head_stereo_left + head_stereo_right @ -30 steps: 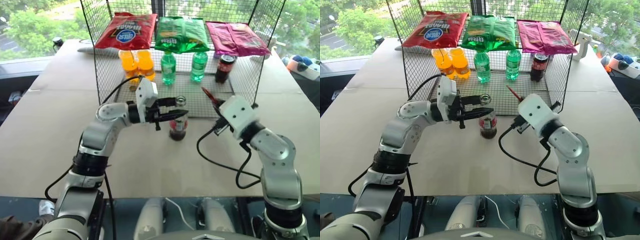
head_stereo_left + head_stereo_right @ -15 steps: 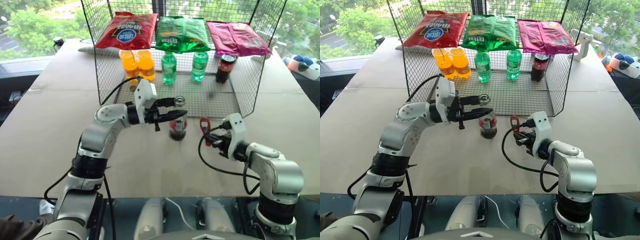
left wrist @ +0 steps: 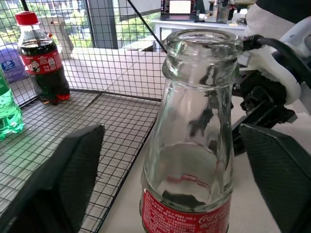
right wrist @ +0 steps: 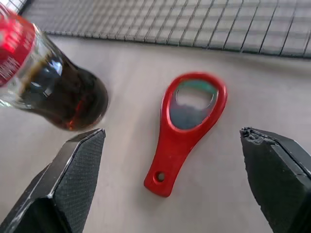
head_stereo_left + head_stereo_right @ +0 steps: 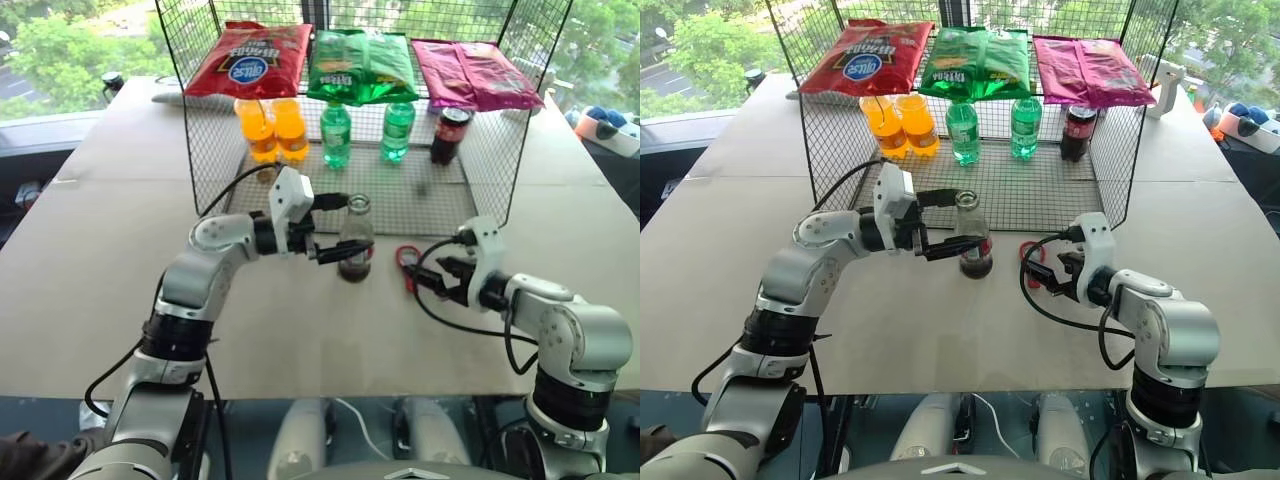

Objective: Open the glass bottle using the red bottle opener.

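The glass bottle (image 5: 355,238) stands uncapped on the counter (image 5: 90,280), between the wide-open fingers of the left end effector (image 5: 338,227), which do not touch it. The red bottle opener (image 4: 187,127) lies flat just ahead of the right end effector (image 5: 432,277), whose fingers are spread wide and empty.

A wide beige counter (image 5: 90,250) carries a black wire rack (image 5: 440,185) at its far middle. Nearer, the glass bottle (image 5: 355,240) stands upright on the bare surface, and the red bottle opener (image 5: 407,262) lies flat just to its right, not touching it.
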Controlling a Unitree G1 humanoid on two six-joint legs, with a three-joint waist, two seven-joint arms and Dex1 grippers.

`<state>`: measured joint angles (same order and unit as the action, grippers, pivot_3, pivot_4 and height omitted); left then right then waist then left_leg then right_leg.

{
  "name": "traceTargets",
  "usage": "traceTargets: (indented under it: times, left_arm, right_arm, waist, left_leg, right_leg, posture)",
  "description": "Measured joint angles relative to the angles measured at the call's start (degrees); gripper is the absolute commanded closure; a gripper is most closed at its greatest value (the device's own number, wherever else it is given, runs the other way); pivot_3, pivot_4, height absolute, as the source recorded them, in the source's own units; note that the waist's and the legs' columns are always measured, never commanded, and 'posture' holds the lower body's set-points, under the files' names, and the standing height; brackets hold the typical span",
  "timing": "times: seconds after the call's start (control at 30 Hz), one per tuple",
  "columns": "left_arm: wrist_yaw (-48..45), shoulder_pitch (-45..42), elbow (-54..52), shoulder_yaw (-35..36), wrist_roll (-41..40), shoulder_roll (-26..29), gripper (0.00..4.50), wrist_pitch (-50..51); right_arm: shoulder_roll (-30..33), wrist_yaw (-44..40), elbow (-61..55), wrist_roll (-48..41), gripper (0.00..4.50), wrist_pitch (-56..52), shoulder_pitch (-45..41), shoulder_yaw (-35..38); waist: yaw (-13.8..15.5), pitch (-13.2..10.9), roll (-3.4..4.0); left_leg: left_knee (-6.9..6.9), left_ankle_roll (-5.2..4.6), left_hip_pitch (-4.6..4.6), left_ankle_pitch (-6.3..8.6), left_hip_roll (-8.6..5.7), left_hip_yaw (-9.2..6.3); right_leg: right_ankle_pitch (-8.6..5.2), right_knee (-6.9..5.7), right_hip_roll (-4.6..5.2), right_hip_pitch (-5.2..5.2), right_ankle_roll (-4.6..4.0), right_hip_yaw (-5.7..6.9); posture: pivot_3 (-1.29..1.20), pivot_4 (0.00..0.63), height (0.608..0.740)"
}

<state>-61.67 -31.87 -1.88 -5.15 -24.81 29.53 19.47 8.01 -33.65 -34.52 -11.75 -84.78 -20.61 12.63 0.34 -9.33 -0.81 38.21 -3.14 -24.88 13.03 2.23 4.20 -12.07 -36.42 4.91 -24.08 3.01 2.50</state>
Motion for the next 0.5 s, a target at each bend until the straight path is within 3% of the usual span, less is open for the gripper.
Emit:
traceTargets:
  times: [0.27,0.5]
  left_arm:
    - [-1.52,3.91,-0.09,3.47,-2.02,3.44,0.04,0.73]
    - [-0.36,10.97,-7.94,8.02,-7.14,7.72,0.04,7.65]
  right_arm:
    - [6.14,1.01,-7.41,-3.99,0.00,6.13,3.76,-0.28]
    - [13.27,-1.68,-16.29,-7.16,0.00,19.29,17.53,0.43]
  waist:
    - [-0.34,-0.02,0.01]
    - [-0.46,-0.03,0.01]
  left_leg:
    - [-0.14,-0.01,-0.01,0.01,0.04,0.01]
    - [-0.34,-0.03,-0.02,0.04,0.06,0.02]
  right_leg:
    - [-0.01,0.20,0.01,0.00,0.01,0.00]
    - [-0.02,0.48,0.04,0.03,0.04,0.00]
  posture:
    - [0.00,0.150,0.740]
    - [0.00,0.150,0.740]
